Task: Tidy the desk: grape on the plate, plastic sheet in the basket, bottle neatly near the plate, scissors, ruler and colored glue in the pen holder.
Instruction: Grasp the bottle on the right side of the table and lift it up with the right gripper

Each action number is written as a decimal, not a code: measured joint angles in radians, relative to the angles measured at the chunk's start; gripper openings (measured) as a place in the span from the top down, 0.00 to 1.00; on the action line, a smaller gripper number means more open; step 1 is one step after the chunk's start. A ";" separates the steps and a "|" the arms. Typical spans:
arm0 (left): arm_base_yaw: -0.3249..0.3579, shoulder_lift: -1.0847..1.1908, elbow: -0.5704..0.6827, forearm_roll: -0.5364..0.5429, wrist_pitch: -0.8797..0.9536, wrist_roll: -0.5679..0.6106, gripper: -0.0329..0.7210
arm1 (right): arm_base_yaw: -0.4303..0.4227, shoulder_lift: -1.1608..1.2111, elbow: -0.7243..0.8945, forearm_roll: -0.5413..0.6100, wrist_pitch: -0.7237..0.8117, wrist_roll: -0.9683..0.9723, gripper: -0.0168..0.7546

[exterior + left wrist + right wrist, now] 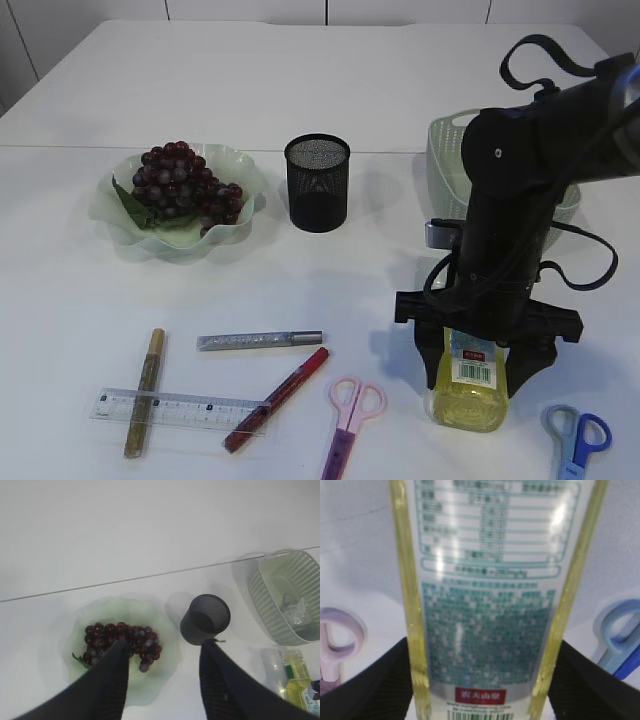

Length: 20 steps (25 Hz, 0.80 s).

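White surface [330, 120] runs back to a pale wall, and the clutter sits toward the front. At the left, the grapes [182, 187] already lie on the plate [240, 225]. Below them a ruler [175, 408] lies over a gold glue pen [145, 392], with a silver glue pen [258, 340] and a red one [277, 398] just beside. The left gripper [162, 672] hangs high above the plate, its fingers [112, 680] partly spread and empty. The mesh pen holder [317, 182] stands mid-surface; pink scissors [350, 412] lie in front. On the right, the right gripper [470, 375] straddles the bottle lying on its side, fingers [375, 680] wide on either flank; whether they touch it cannot be told. The basket [445, 165] behind holds the plastic sheet [295, 610]. Blue scissors [578, 440] lie far right. The bottle step looks in hand: next calls for closing firmly, then carrying it across to the plate without clipping the holder.
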 joint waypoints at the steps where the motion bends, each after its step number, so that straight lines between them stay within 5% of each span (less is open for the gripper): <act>1: 0.000 0.000 0.000 0.001 0.000 0.000 0.50 | 0.000 0.000 0.000 0.000 0.000 0.000 0.21; 20: 0.000 0.000 0.000 0.012 0.000 0.000 0.50 | 0.000 0.041 0.000 -0.039 -0.013 0.000 0.14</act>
